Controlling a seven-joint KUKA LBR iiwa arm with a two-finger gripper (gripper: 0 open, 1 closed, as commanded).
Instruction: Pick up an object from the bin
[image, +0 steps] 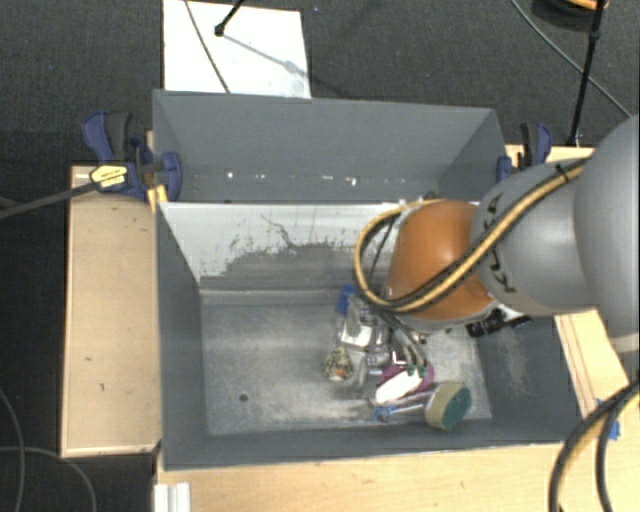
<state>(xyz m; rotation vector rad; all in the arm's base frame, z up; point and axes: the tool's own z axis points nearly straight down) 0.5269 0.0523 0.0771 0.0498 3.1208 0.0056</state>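
My gripper (366, 338) hangs low over the bin's floor, right of the middle, under the arm's orange cover. Just below and left of it lies a small brownish-gold lump (338, 367). A white and magenta thing (402, 383) lies right under it on the lower right, with a thin blue stick (396, 411) beside that. A round roll with a green face (448, 405) sits further right, near the front wall. A small blue thing (346, 297) peeks out beside the cover above the gripper.
The small things cluster at the front right of the bin floor. The arm and its cover hide the bin's right side behind them.
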